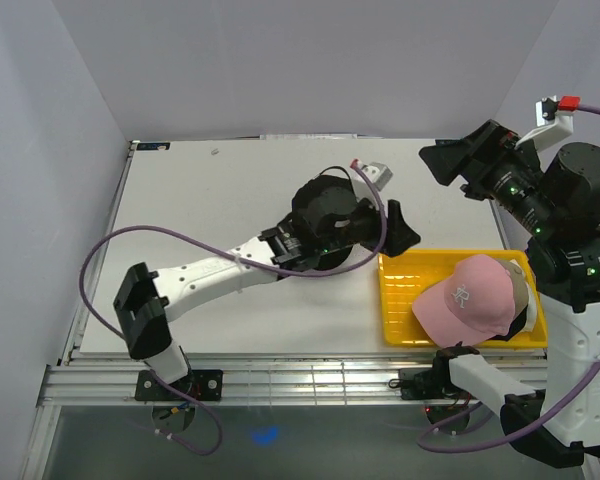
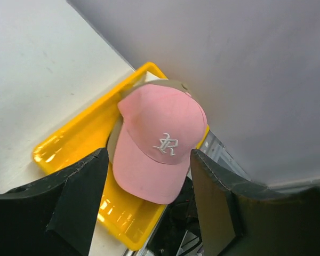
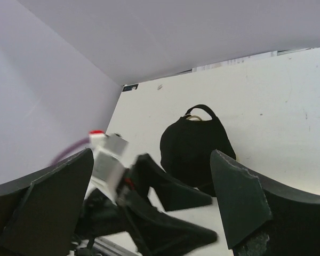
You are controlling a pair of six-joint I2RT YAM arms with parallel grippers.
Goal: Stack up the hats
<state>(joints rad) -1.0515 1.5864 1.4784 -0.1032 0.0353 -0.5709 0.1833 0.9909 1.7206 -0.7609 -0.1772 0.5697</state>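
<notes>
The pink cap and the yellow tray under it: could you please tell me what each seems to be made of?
The pink cap looks like soft matte fabric, probably cotton, with a stitched white logo. The yellow tray looks like hard glossy plastic: its floor shows bright highlights.

black hat (image 3: 194,146) upright, white table (image 3: 277,90)

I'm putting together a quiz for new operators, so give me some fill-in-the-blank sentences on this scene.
1. The top cap of the pile is ___.
2. The pile lies in a tray coloured ___.
3. The next cap down is ___.
4. The left gripper holds nothing; its jaws stand ___.

Missing words: pink; yellow; tan; open.
</notes>
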